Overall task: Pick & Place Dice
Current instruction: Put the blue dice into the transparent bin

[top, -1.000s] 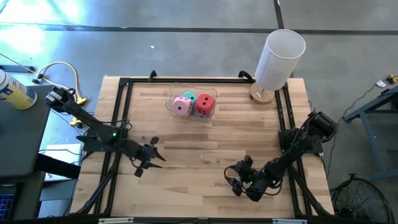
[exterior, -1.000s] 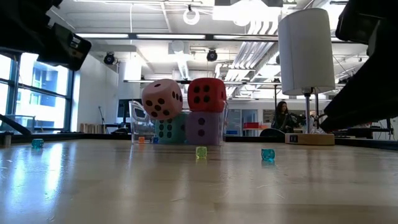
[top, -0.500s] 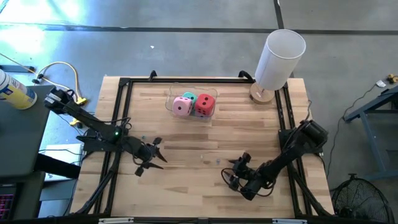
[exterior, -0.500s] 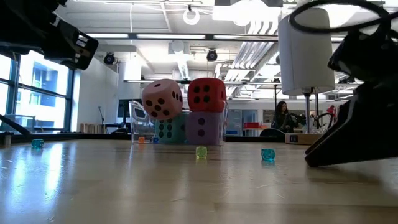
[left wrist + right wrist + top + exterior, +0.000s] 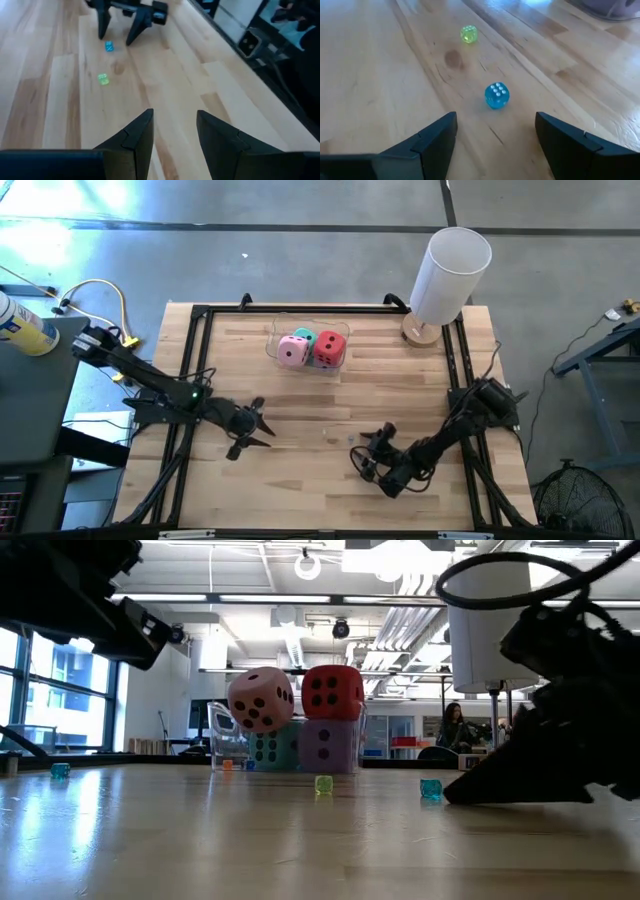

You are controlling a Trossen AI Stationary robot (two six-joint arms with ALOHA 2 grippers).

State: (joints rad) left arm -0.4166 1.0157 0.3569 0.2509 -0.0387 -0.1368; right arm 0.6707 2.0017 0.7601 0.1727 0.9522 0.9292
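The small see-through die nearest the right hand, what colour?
Blue, white pips; right wrist view.

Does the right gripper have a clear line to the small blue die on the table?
Probably yes. The right gripper is open and low, with the small blue die just ahead of it on bare wood; the small green die lies farther off.

Left arm extended low across table's left side, left gripper (image 5: 256, 426) held apart, empty. Right arm folded low at right-front, right gripper (image 5: 362, 459) spread wide, nothing gripped.
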